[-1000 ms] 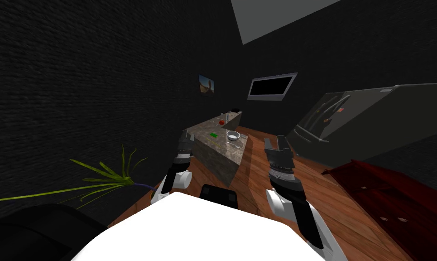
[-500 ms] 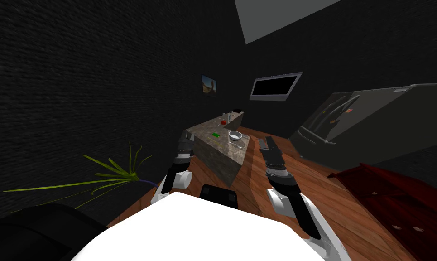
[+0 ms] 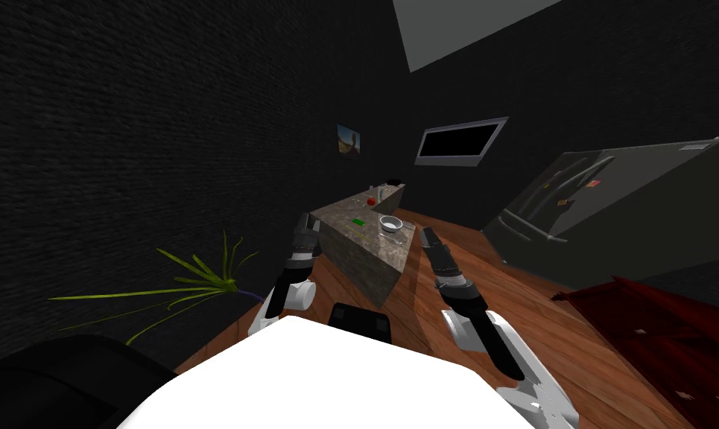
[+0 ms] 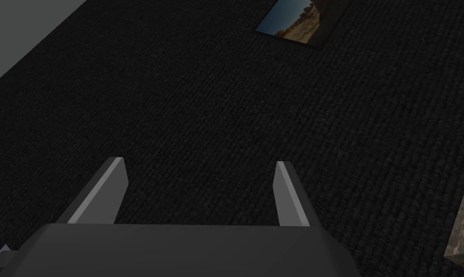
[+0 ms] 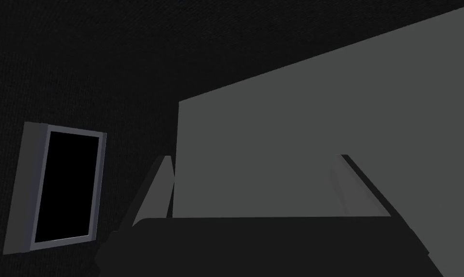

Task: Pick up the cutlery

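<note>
Both pincers are spread: left gripper (image 4: 199, 164) by the counter (image 3: 365, 257) at its 9 o'clock, right gripper (image 5: 254, 158) at its 3 o'clock. The cutlery (image 3: 393, 234) is, I judge, the faint shape at the bowl's (image 3: 390, 223) 6 o'clock, so come closer first, then lower the right fingers astride it.
</note>
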Available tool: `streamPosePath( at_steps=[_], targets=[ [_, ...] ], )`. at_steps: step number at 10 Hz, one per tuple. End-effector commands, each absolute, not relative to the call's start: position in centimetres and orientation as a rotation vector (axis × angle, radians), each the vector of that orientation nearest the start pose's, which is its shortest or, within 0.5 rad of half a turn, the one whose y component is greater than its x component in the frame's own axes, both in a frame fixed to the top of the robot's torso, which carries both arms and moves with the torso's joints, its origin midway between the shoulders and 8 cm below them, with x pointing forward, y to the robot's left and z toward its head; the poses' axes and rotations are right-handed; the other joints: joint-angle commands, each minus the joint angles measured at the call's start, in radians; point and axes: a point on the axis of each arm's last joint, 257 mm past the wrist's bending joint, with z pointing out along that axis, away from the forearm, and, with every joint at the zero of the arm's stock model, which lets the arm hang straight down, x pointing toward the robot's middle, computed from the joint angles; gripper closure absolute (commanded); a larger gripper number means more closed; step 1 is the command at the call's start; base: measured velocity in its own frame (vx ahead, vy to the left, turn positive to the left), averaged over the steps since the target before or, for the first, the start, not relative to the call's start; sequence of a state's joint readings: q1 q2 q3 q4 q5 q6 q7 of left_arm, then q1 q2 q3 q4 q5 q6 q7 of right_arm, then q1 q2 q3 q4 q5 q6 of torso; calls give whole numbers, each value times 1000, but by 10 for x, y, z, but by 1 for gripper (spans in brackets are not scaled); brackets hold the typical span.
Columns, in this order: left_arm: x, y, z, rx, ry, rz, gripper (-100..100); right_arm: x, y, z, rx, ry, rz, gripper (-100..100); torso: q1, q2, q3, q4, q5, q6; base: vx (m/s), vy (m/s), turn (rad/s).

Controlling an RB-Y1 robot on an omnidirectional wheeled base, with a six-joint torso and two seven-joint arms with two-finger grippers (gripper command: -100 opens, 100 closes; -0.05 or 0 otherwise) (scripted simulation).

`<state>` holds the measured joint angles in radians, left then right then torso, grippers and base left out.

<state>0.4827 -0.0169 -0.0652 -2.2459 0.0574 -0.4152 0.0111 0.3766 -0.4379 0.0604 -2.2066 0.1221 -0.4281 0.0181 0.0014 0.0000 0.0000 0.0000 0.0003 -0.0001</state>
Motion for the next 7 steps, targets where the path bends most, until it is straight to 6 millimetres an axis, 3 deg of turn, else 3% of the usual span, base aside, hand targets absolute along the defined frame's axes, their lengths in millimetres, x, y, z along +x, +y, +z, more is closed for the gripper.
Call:
streamPosePath(
  at_steps=[1, 4, 5, 6, 7],
  targets=[
    [368, 265, -2, -802, 635, -1397, 0, 381, -202, -9, 234, 1089, 1220, -100, 0, 0, 0, 0, 0, 0, -1, 21, 55],
    [368, 265, -2, -802, 635, -1397, 0, 392, -198, -39, 184, 1204, 1175, -100, 0, 0, 0, 0, 0, 0, 3, 28, 92],
    [368, 265, -2, -802, 635, -1397, 0, 391, -198, -41, 167, 1219, 1169, -100, 0, 0, 0, 0, 0, 0, 5, 26, 59],
    [368, 265, -2, -802, 635, -1397, 0, 396, -197, -58, 152, 1272, 1147, -100, 0, 0, 0, 0, 0, 0, 9, 32, 118],
    [368, 265, -2, -802, 635, -1397, 0, 395, -197, -59, 134, 1287, 1140, -100, 0, -1, 0, 0, 0, 0, 5, 26, 67]
  ],
)
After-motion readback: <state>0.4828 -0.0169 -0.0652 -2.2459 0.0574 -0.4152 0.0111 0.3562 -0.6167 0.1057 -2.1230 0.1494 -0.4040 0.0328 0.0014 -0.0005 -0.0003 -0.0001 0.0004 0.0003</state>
